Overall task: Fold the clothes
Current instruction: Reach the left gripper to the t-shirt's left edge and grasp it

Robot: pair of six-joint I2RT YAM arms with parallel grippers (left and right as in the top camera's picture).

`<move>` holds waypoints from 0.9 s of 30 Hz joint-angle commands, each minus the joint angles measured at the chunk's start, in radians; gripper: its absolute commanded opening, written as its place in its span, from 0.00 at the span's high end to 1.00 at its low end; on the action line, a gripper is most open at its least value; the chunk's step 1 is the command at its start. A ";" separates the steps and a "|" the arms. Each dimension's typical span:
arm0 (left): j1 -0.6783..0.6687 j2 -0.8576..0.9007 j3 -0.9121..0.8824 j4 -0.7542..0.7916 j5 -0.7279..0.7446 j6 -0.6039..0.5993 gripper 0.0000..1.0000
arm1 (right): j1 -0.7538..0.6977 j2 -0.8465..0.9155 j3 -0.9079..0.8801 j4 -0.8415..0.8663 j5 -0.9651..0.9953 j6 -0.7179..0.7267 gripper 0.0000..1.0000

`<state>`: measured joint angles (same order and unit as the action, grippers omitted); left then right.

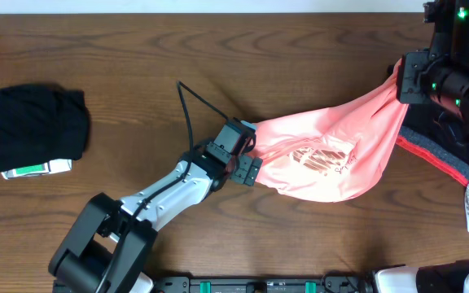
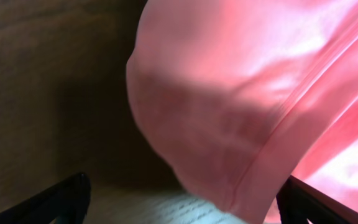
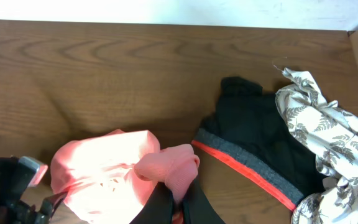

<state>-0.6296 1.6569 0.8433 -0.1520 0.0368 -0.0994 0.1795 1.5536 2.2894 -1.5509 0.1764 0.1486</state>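
Observation:
The clothes in play are a salmon-pink T-shirt (image 1: 332,146) with gold lettering (image 1: 320,156), stretched in the air from mid-table up to the right. My left gripper (image 1: 251,153) stands open at the shirt's lower left end. In the left wrist view a seamed fold of the shirt (image 2: 229,124) hangs between the wide-apart black fingers (image 2: 64,198), with no grip on it. My right gripper (image 1: 399,81) is shut on the shirt's upper right end. The right wrist view shows a bunched pink knot (image 3: 173,167) pinched in that gripper (image 3: 178,200).
A folded black garment (image 1: 35,129) lies at the far left on a white card. At the right lie a black garment with a red and grey hem (image 3: 253,140) and a white leaf-print cloth (image 3: 328,124). The left arm's cable (image 1: 187,114) loops above it.

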 commanded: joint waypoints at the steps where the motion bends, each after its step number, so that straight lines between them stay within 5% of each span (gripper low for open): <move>1: -0.014 0.013 0.017 0.036 -0.040 0.012 0.10 | -0.006 -0.008 -0.001 0.001 0.014 -0.008 0.96; 6: -0.027 0.031 0.017 0.083 -0.152 -0.006 0.28 | -0.006 -0.008 -0.001 -0.002 0.014 -0.008 0.96; 20: -0.088 0.107 0.017 0.100 -0.150 -0.060 0.29 | -0.006 -0.008 -0.001 -0.003 0.014 -0.008 0.97; 27: -0.101 0.107 0.017 0.116 -0.151 -0.060 0.37 | -0.006 -0.008 -0.001 -0.002 0.015 -0.008 0.98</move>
<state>-0.7288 1.7565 0.8444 -0.0402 -0.0940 -0.1539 0.1795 1.5536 2.2890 -1.5520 0.1764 0.1486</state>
